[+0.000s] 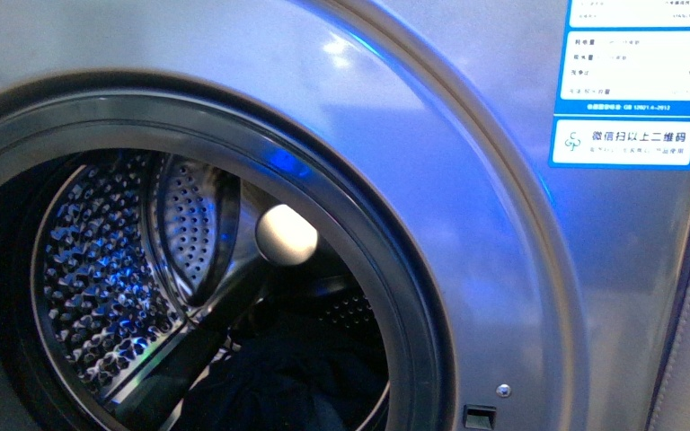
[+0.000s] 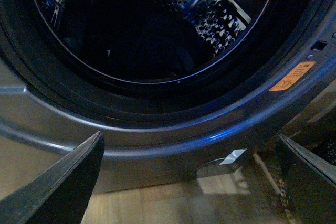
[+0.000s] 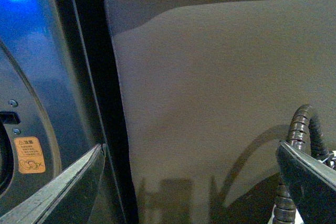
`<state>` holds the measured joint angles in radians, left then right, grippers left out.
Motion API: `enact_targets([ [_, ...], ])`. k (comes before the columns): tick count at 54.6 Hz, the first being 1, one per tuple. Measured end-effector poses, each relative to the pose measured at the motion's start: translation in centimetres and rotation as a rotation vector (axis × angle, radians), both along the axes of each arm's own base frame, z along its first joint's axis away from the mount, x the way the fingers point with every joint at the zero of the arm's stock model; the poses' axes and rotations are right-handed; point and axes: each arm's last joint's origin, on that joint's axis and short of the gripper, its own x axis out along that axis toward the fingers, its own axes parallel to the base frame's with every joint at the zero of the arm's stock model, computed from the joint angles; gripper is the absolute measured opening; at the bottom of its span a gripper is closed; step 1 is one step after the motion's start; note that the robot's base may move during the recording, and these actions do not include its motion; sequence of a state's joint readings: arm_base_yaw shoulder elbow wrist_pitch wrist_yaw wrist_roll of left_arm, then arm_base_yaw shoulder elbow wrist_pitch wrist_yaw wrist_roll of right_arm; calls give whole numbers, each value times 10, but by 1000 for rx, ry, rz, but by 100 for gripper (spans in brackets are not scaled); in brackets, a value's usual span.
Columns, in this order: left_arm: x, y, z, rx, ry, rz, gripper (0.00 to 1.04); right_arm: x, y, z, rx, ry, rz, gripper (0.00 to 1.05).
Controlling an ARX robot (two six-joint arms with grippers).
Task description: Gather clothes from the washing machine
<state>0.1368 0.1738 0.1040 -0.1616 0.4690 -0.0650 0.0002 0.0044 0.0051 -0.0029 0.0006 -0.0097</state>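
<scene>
My left pincer (image 2: 189,136) gapes empty before the washing machine (image 1: 503,224), where dark clothes (image 1: 278,377) lie in the drum (image 1: 99,269); my right pincer (image 3: 190,146) gapes empty beside it.

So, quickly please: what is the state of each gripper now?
Left gripper: open, holding nothing.
Right gripper: open, holding nothing.
</scene>
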Motion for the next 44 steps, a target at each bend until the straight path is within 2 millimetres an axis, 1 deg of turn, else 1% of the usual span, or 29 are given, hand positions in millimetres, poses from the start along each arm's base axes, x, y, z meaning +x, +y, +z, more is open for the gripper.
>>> enact_targets([
  [9,8,-1,7,-2,-24,10,98,0,0,0,0,0,2,97],
  [16,17,-6,15,5,-57,9,98,0,0,0,0,0,2,97],
  [22,32,-15,17,13,-78,-5,98,0,0,0,0,0,1,97],
  [32,51,-26,16,18,-74,-36,98,0,0,0,0,0,2,97],
  [44,79,-33,25,25,-85,-31,98,0,0,0,0,0,2,97],
])
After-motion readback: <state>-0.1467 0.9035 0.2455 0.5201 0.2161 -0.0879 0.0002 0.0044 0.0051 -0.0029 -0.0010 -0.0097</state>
